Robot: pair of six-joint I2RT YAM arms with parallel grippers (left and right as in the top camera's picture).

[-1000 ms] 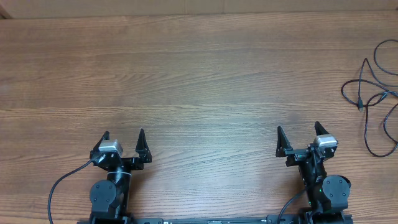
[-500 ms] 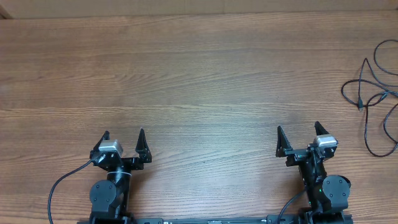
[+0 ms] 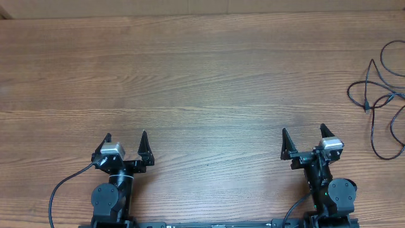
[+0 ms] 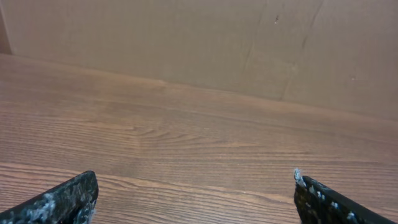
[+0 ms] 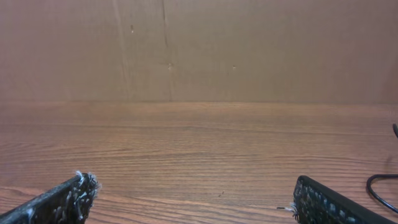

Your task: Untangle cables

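Wood-grain table (image 3: 202,76) — left hand (image 3: 126,136) and right hand (image 3: 304,129) both spread wide, gripping nothing. Cables (image 3: 366,104) lie looped together well right of the right hand — slightly ahead.

Flat wooden desk (image 3: 202,76): mid-brown, streaked lengthwise with lighter and darker grain lines.

Thin black cables (image 3: 366,104): black throughout, plug ends equally dark.

Left gripper (image 3: 126,134) and right gripper (image 3: 304,128): black bodies, each carrying a pale grey block (image 3: 111,149).

Finger pads (image 4: 62,202): black, flecked with white.

Plain rear panel (image 5: 249,50): dull tan-brown, marked by faint vertical creases.
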